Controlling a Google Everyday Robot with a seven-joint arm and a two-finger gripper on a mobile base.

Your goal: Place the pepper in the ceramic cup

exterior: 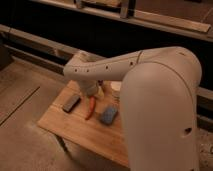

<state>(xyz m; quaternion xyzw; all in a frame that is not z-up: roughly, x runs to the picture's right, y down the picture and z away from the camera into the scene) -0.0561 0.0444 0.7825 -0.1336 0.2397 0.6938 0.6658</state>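
Note:
The pepper (90,107) is slim and red-orange and lies on the wooden table (65,125), pointing towards the front edge. The ceramic cup (115,89) is white and stands behind it to the right, partly hidden by my arm. My gripper (92,93) hangs under the white wrist, just above the pepper's far end and left of the cup. My white arm (150,100) fills the right of the view.
A dark grey flat block (71,103) lies left of the pepper. A blue object (109,114) lies to its right. The table's left and front edges are close to these things. A dark wall with rails runs behind.

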